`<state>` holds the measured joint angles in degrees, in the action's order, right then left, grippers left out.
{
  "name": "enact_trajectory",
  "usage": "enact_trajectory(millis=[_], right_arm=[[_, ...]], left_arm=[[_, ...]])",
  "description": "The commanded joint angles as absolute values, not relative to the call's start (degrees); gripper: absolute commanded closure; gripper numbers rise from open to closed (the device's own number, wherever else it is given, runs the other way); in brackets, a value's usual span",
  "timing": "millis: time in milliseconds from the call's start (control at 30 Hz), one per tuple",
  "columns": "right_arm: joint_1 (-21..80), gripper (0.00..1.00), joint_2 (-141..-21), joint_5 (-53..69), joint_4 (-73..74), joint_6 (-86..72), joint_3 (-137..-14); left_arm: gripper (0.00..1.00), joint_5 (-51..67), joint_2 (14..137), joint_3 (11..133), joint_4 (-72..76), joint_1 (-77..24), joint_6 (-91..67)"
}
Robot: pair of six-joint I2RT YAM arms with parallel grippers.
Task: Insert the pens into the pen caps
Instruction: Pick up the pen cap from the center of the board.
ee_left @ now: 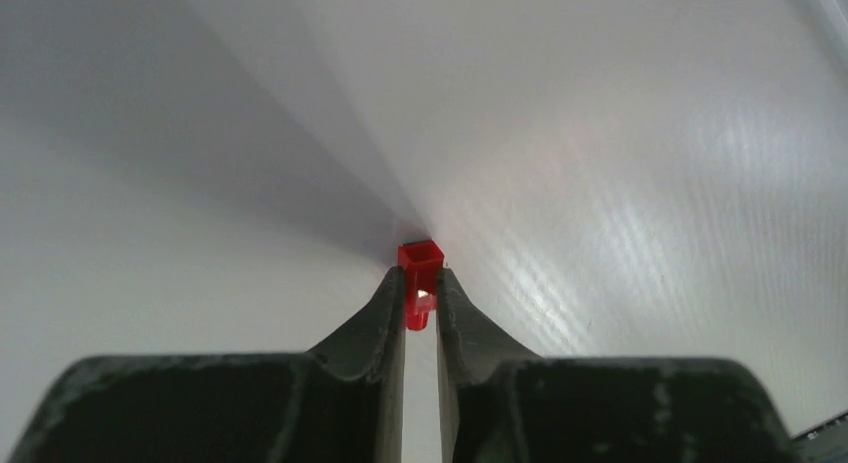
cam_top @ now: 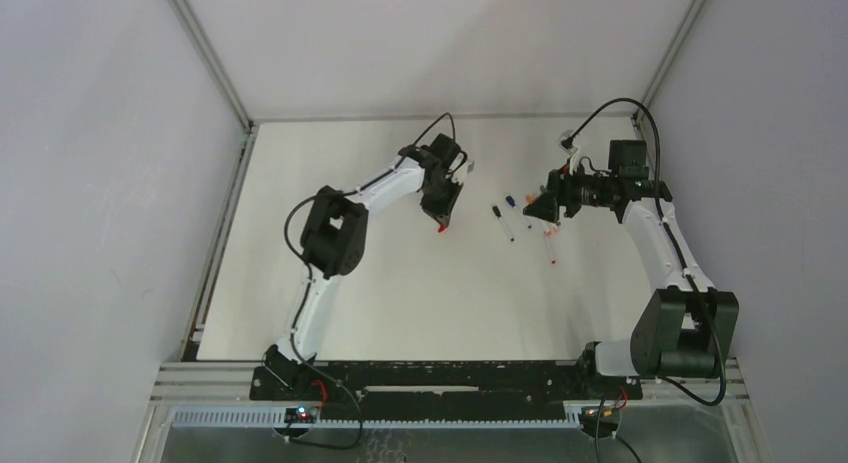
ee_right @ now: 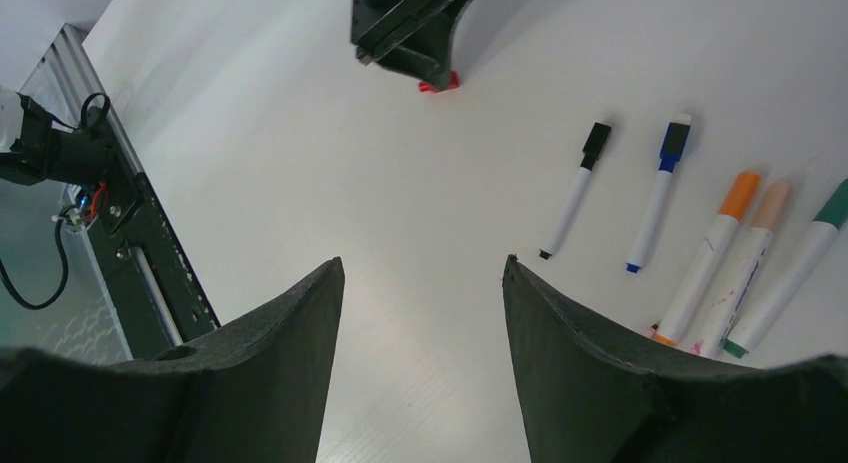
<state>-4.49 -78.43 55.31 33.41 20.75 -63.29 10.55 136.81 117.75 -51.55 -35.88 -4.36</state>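
Currently at the cap pickup: left hand (ee_left: 421, 275) clenched on the red cap (ee_left: 420, 255), fingers pressed to its two sides, the cap's square mouth pointing away from the wrist, low at the counter (cam_top: 400, 303); cannot tell whether it has left the surface. Right hand (ee_right: 422, 268) released, jaws wide, nothing between them, hanging over the pens to the right of the red cap. Pens lie flat in a loose row, well apart from the red cap: black pen (ee_right: 572, 195) nearest it, blue pen (ee_right: 655, 203) next, then three fatter ones side by side, orange marker (ee_right: 705, 268), pale marker (ee_right: 740, 273), green marker (ee_right: 790, 273), their lower ends partly hidden behind the right finger. Judgement: first pairing barely begun; no pen seen seated in the red cap. Next move probably calls for raising the cap and turning its mouth toward the right arm, while the right hand takes one pen by the barrel and lines the tip up; small mouth, thin tip, so alignment must be close. Which pen belongs to the red cap is uncertain; the pale marker shows reddish smears. In the way: the three markers lie just beside one another, leaving little room for wide fingers, so a grab could nudge the neighbours.
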Motion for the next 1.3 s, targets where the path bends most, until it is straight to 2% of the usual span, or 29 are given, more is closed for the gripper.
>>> enact_trajectory(millis=[0, 100, 233, 533, 900, 1267], right_arm=[[-4.7, 0.33, -76.5, 57.4, 34.0, 21.8, -65.5], [-4.7, 0.33, -76.3, 57.7, 34.2, 21.9, -65.5], [-4.7, 0.33, -76.0, 58.0, 34.6, 22.1, -65.5], [-4.1, 0.33, -75.5, 58.1, 35.2, 22.7, -65.4], [-4.0, 0.34, -75.1, 58.5, 35.4, 22.9, -65.4], [-3.7, 0.33, -75.0, 58.2, 35.6, 23.1, -65.4]], left_arm=[[0.84, 6.7, 128.4, 105.6, -47.8, -35.9, -12.8], [0.83, 5.5, 123.7, 96.6, -43.2, -36.1, -16.8], [0.73, 3.6, 119.8, 89.2, -38.7, -36.8, -20.3], [0.62, 0.2, 116.7, 85.1, -33.9, -38.6, -23.7], [0.64, -8.5, 119.2, 87.9, -39.2, -39.9, -24.1], [0.75, -6.3, 119.9, 87.8, -39.1, -40.3, -23.7]])
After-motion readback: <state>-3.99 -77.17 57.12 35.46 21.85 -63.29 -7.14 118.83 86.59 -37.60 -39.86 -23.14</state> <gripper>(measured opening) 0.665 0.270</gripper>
